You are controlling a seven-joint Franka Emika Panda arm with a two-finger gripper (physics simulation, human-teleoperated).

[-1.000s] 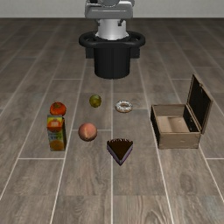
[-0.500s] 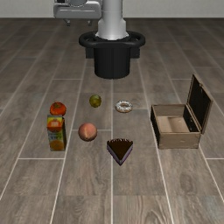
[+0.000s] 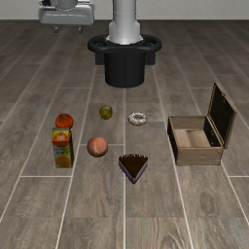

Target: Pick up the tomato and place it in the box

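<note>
The tomato [image 3: 64, 122], red with a green top, rests on the wooden floor at the exterior view's left, just behind an orange juice carton [image 3: 63, 149]. The wooden box [image 3: 197, 139] stands at the right with its lid tilted open. My gripper [image 3: 66, 16] hangs high at the top left of the view, far behind and above the tomato, with nothing seen in it.
A peach [image 3: 97, 146], a small green fruit [image 3: 106, 112], a frosted doughnut [image 3: 139, 119] and a dark cake slice [image 3: 133, 166] lie between the tomato and the box. The black robot base [image 3: 124, 56] stands at the back centre.
The arm has swung from above its base toward the exterior view's left, carrying the gripper to the top left corner. No object on the floor has moved.
</note>
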